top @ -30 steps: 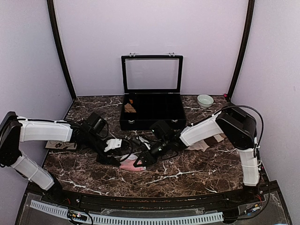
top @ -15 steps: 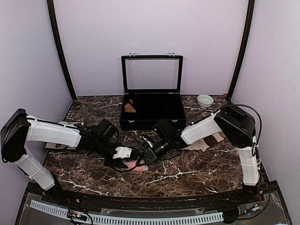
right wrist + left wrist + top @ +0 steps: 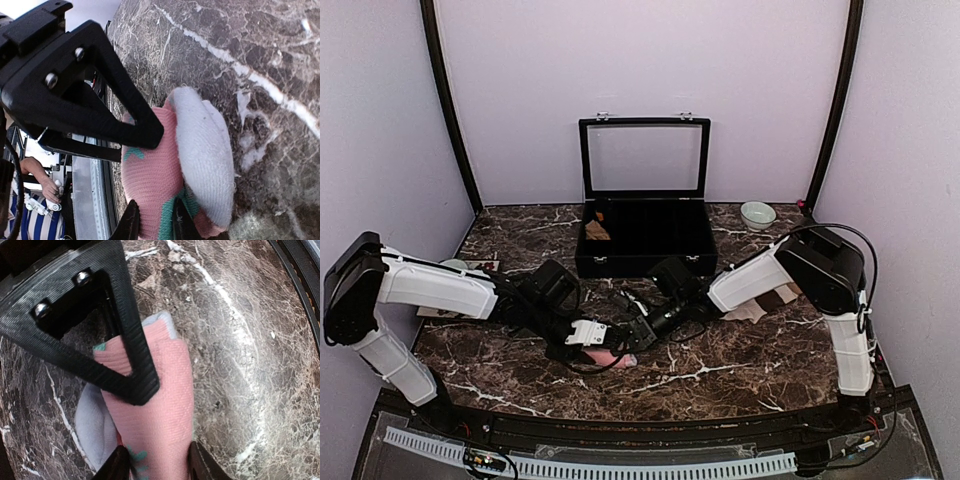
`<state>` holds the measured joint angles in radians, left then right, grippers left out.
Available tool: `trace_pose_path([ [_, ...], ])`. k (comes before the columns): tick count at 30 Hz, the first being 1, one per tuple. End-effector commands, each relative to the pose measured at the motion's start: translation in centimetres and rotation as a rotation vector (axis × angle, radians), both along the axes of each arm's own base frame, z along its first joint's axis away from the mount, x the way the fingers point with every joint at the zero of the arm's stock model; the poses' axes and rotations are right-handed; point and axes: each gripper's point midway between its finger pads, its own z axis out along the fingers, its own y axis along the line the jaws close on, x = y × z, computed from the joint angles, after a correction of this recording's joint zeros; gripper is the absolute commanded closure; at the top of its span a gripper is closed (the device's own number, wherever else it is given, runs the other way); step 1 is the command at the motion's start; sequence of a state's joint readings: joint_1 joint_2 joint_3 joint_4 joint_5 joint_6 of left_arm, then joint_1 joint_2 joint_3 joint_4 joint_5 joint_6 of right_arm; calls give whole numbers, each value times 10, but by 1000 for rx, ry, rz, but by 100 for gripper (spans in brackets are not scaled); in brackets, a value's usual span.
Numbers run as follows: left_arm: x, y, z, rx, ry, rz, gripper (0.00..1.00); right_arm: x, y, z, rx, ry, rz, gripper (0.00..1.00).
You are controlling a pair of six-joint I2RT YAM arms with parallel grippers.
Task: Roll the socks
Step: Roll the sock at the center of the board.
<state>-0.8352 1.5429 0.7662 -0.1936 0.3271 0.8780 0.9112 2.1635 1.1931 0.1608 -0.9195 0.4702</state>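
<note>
The pink sock [image 3: 612, 357] with mint-green and white patches lies bunched on the marble table, front centre. My left gripper [image 3: 588, 334] and right gripper [image 3: 634, 335] meet over it from either side. In the left wrist view the sock [image 3: 165, 405] fills the gap between my left gripper's [image 3: 157, 467] fingers. In the right wrist view my right gripper [image 3: 152, 222] pinches the sock's pink and green part [image 3: 150, 190], its white toe [image 3: 202, 145] beside. The cream-beige sock [image 3: 758, 308] lies partly under the right arm.
An open black case [image 3: 643, 238] with a raised glass lid stands at the back centre, a small tan-brown bundle [image 3: 598, 230] in its left compartment. A small bowl [image 3: 757, 214] sits back right. A flat card [image 3: 450, 308] lies under the left arm. Cables [image 3: 620, 300] trail between the grippers.
My left gripper has swung right and forward onto the pink sock. My right gripper has stayed in place, and the sock is more bunched between the two.
</note>
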Motion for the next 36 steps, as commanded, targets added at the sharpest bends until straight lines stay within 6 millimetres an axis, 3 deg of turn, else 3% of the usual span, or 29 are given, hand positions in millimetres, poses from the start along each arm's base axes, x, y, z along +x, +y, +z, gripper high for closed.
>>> trace_pose_path([
  [1,-9,-8,-9,31,-10,-28,58,-20,-34,-68,-246,156,-75,95],
  [10,2,-4,-42,134,-67,7,58,-21,-30,-62,-207,184,-91,95],
  [14,7,-3,-51,178,-52,34,95,-20,-31,-57,-187,157,-106,88],
  [15,6,-2,-51,187,-33,34,100,-18,-33,-54,-176,125,-114,84],
  [17,-1,-2,-51,178,33,21,100,-14,-37,-48,-169,48,-134,71],
  [23,-15,6,-48,193,328,32,100,-3,-58,-38,-175,-200,-170,65],
  [24,-15,8,-49,198,376,45,100,-1,-62,-36,-176,-231,-179,59],
  [25,-12,10,-50,202,414,64,100,1,-65,-33,-169,-259,-192,14],
  [26,-10,12,-54,215,454,77,100,2,-68,-31,-165,-281,-199,2],
  [36,-15,13,-63,278,682,99,100,7,-97,-13,-122,-488,-284,1],
])
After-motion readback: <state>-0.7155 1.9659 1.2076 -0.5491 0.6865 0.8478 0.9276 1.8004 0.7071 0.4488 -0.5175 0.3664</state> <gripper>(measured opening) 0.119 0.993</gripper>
